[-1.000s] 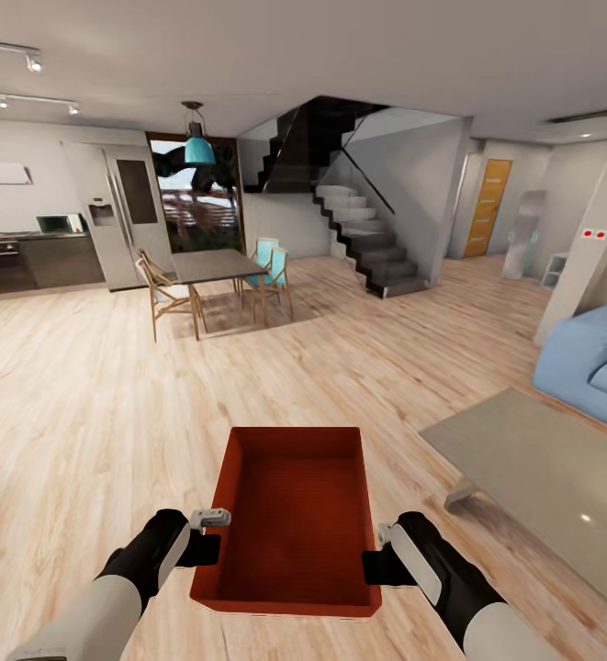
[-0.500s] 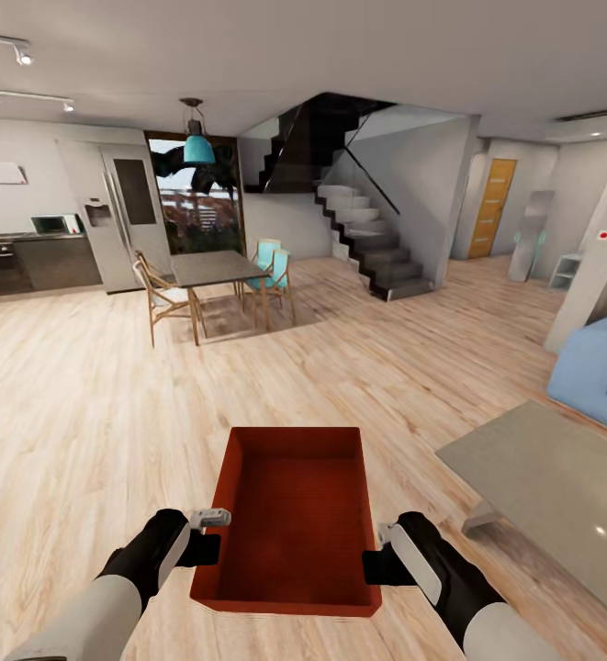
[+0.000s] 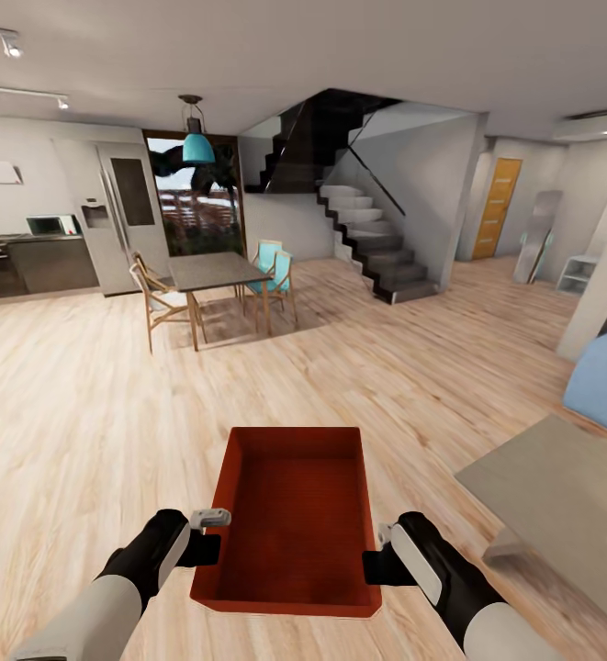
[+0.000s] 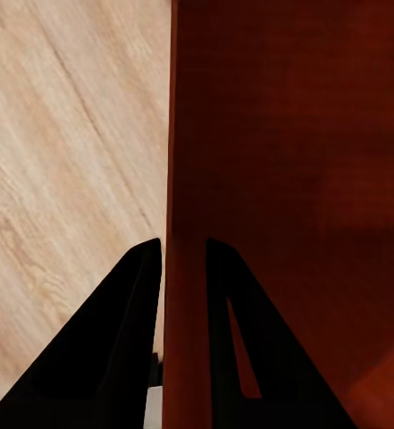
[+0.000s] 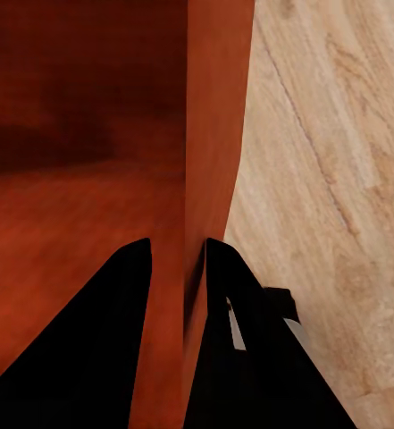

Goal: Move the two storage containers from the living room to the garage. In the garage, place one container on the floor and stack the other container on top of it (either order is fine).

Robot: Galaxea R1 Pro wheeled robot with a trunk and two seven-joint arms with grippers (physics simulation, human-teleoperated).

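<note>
Light wood-plank flooring (image 3: 83,404) of the living room is spread beneath a red-orange rectangular lidless storage bin (image 3: 294,519), held near the robot. Its left wall is pinched by the left gripper's (image 4: 183,259) fingers, its right wall by the right gripper's (image 5: 177,259).

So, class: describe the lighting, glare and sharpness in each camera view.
Head view: bright, even light, a glare spot on the grey table, walls bowed towards the edges. Left wrist view: the black fingers are featureless silhouettes. Right wrist view: the storage container darkens inside, floor grain slightly soft.
</note>
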